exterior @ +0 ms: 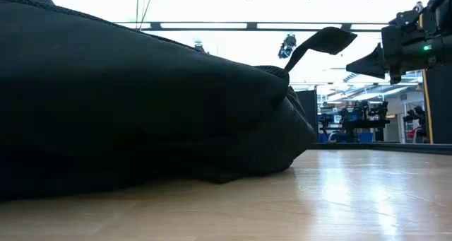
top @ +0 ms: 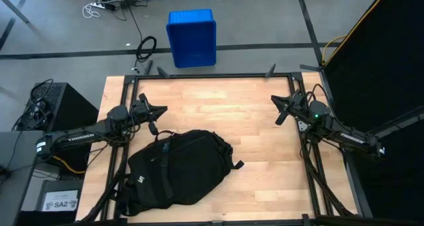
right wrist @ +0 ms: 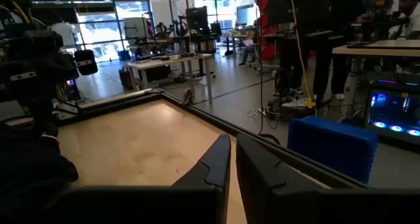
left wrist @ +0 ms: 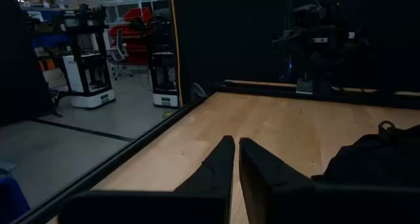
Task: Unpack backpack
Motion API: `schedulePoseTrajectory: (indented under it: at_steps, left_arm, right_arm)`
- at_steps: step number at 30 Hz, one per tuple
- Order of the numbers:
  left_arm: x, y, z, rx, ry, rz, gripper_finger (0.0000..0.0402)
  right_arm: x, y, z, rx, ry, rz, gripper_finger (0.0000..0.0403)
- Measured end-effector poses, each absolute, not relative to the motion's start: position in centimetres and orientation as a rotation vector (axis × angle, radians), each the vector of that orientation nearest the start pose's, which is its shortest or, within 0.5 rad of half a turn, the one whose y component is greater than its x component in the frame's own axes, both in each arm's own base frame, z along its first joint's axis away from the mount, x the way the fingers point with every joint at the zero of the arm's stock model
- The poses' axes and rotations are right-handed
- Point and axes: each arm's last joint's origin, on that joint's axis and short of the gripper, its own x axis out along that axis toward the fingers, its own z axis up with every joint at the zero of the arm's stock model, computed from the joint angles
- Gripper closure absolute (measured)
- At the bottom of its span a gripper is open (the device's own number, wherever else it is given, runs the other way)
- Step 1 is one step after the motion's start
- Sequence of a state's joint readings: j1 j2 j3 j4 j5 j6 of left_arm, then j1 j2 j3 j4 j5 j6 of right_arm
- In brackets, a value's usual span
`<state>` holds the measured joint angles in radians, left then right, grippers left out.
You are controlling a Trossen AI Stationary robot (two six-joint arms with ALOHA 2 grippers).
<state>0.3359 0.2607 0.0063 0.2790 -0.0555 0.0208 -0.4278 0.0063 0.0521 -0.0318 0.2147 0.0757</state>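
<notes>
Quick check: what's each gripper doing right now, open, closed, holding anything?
Left gripper: closed, empty, above the table beside the backpack.
Right gripper: closed, empty, at the table's far right side.

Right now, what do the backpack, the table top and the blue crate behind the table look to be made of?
The backpack: soft black woven fabric, matte, slumped with creases and loose straps. The table top: light wood planks, visible grain and a slight sheen in the low view. The blue crate: likely moulded plastic, uniform colour with a ribbed surface.

Overhead looks straight down on my table (top: 265, 130); the low camera sits against the backpack (exterior: 127, 100); wrist cameras face each other.
</notes>
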Motion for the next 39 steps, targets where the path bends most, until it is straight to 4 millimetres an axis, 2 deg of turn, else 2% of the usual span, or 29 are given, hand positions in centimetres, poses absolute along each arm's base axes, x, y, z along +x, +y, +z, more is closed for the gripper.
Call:
schedulePoseTrajectory:
  at_steps: [39]
  left_arm:
    - [10.69,3.90,17.03,0.024,-0.020,0.391,0.0402]
  right_arm:
    - [8.30,-4.46,17.77,0.072,-0.039,-0.642,0.0394]
